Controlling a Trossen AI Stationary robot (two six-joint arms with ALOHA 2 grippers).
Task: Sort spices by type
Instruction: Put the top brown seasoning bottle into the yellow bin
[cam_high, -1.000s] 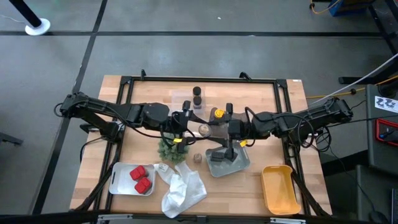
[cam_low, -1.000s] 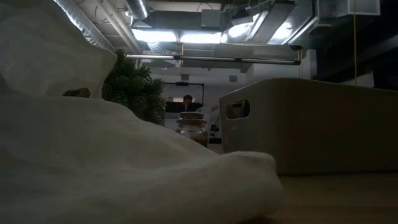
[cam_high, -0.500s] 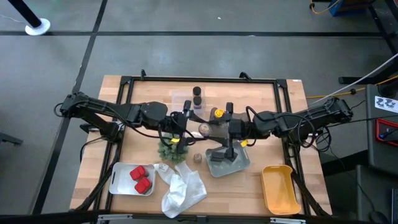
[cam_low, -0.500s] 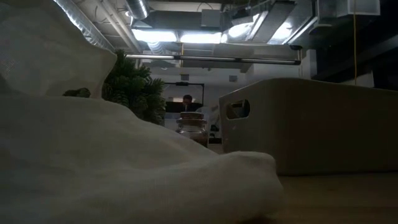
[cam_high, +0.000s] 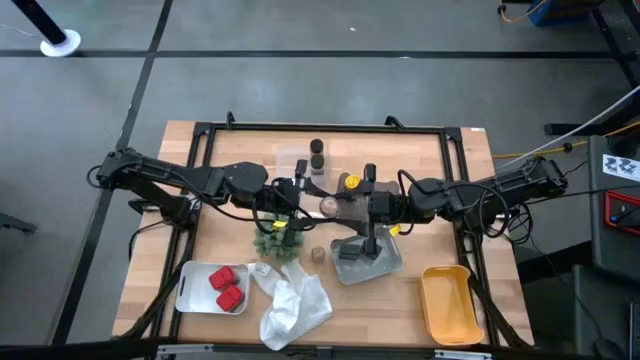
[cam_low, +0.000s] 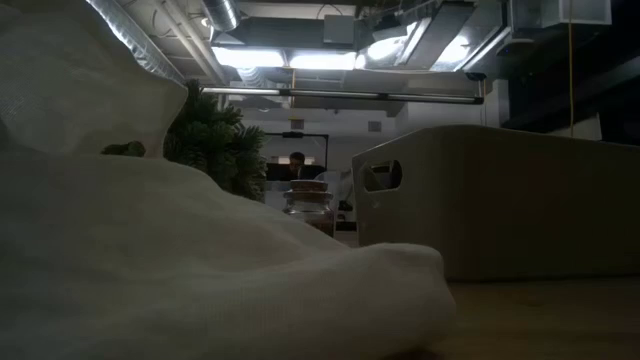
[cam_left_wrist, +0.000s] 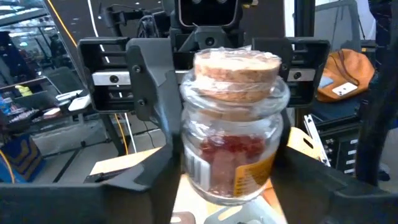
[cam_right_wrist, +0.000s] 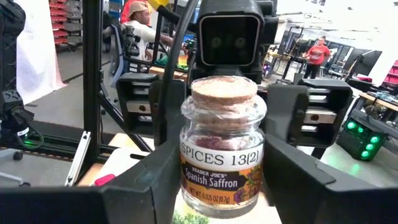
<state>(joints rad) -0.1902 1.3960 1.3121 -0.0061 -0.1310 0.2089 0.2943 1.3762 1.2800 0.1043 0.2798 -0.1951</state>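
Left jaws closer around saffron jar (cam_left_wrist: 235, 134).

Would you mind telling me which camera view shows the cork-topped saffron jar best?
The right wrist view: the saffron jar fills the middle, label readable. The left wrist view shows its back; the low view only a different jar; the high view only its tan top.

jar (cam_right_wrist: 222, 149) label "SPICES 13(2)", "Trader Joe's Spanish Saffron"

The high view looks straight down on the tabletop (cam_high: 200, 200); the low view sits at its surface. The 2 wrist views face each other closely, sharing 1 cork-topped jar (cam_left_wrist: 235, 127).
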